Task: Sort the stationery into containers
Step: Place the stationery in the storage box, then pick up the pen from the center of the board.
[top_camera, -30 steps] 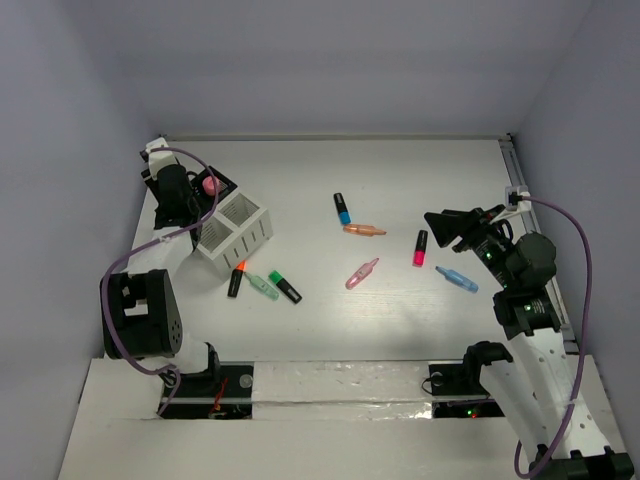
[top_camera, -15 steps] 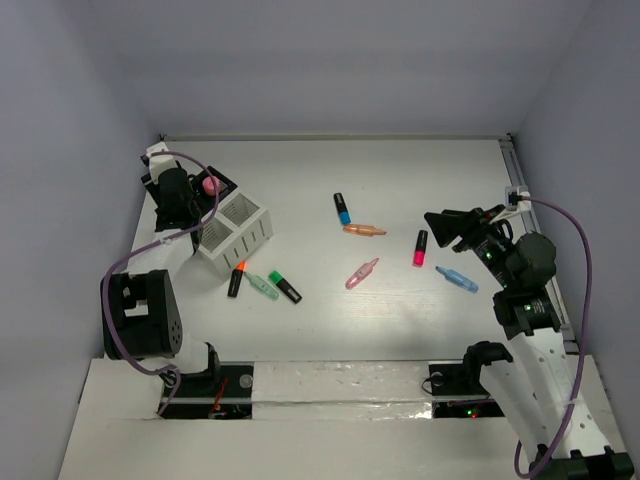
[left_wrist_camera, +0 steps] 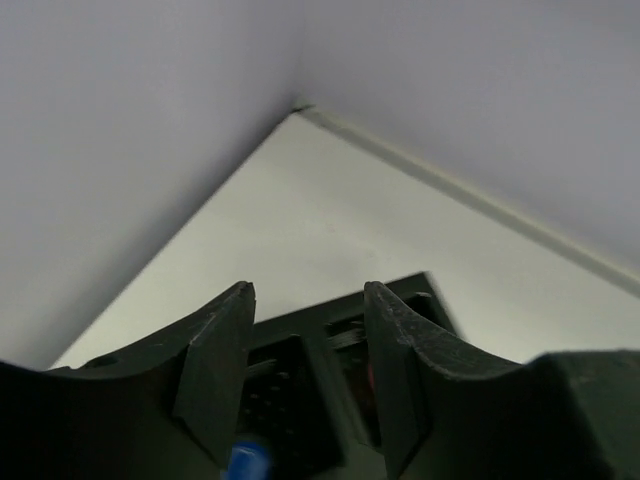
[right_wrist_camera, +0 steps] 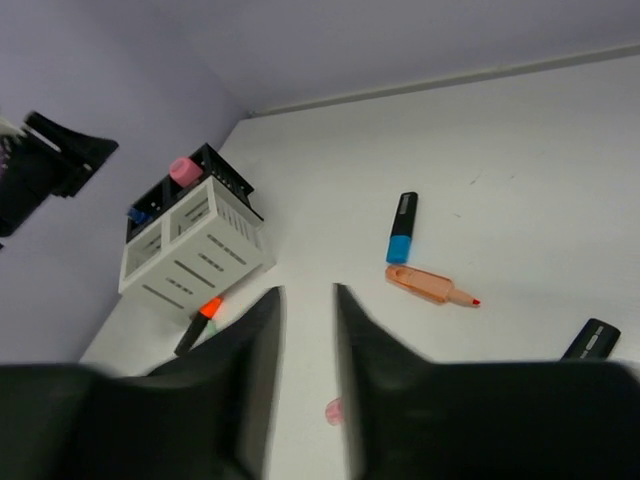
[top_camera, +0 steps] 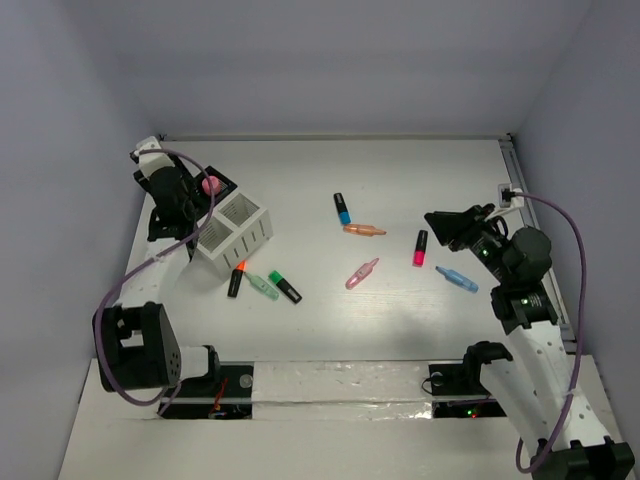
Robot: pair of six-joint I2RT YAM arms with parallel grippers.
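The containers stand at the left: a black box (top_camera: pixel 218 188) holding a pink marker (top_camera: pixel 210 185), joined to a white slatted box (top_camera: pixel 236 230). My left gripper (top_camera: pixel 163 196) hovers over the black box (left_wrist_camera: pixel 300 385), open and empty; a blue tip (left_wrist_camera: pixel 245 462) shows below it. The stationery lies loose: an orange-tipped black pen (top_camera: pixel 237 279), a mint marker (top_camera: pixel 263 286), a green one (top_camera: pixel 286 287), a blue-capped one (top_camera: pixel 342 208), an orange one (top_camera: pixel 365 230), a translucent pink one (top_camera: pixel 362 272), a red-pink one (top_camera: pixel 420 247) and a light blue one (top_camera: pixel 456 279). My right gripper (top_camera: pixel 440 228) hangs above the table, jaws narrowly apart and empty.
Walls close in the table at the left, back and right. A rail (top_camera: pixel 513 170) runs along the right edge. The right wrist view shows the white box (right_wrist_camera: pixel 190 255), the blue-capped marker (right_wrist_camera: pixel 402 230), the orange marker (right_wrist_camera: pixel 432 286) and my right gripper (right_wrist_camera: pixel 308 295).
My left gripper has risen over the black box, and its jaws have widened. The right gripper's jaws have narrowed; that arm barely moved.
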